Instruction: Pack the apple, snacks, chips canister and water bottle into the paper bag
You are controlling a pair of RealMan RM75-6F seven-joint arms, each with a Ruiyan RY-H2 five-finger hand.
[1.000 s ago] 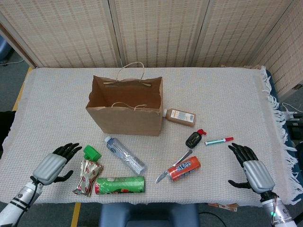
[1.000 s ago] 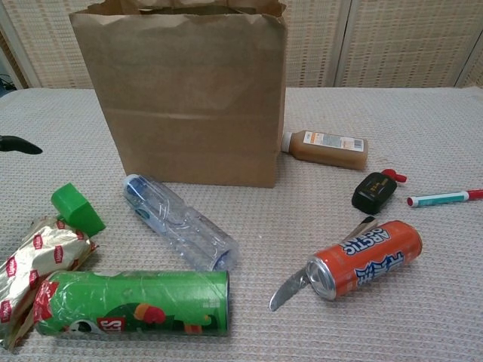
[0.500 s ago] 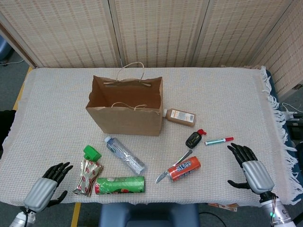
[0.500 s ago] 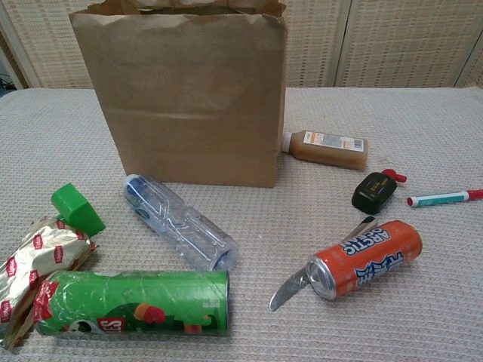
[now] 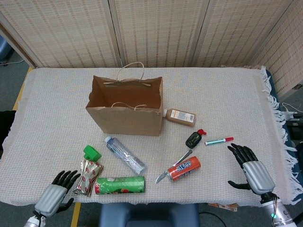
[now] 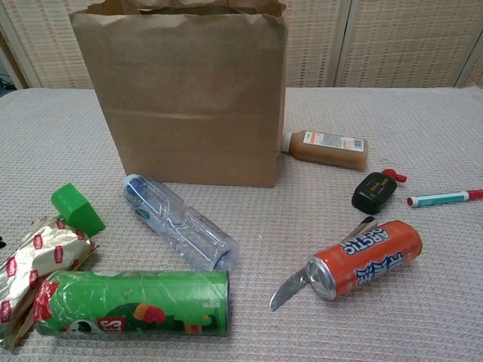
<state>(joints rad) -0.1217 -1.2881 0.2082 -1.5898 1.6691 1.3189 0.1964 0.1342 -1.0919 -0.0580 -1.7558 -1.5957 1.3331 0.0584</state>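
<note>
Writing can be read on the orange can (image 6: 366,258), lettered "ARCTIC" in white. Nothing is held by the left hand (image 5: 56,195), fingers spread at the table's near edge beside the snack packet (image 5: 88,176), nor by the right hand (image 5: 252,170). The chips canister (image 5: 120,185) and water bottle (image 5: 125,154) lie before the upright paper bag (image 5: 124,111).

- Even, bright overhead light; both views sharp.
- Soft, short shadows under the bag (image 5: 125,111), far ahead of the left hand (image 5: 54,196).
- Faint glare on the bottle (image 6: 181,222).
</note>
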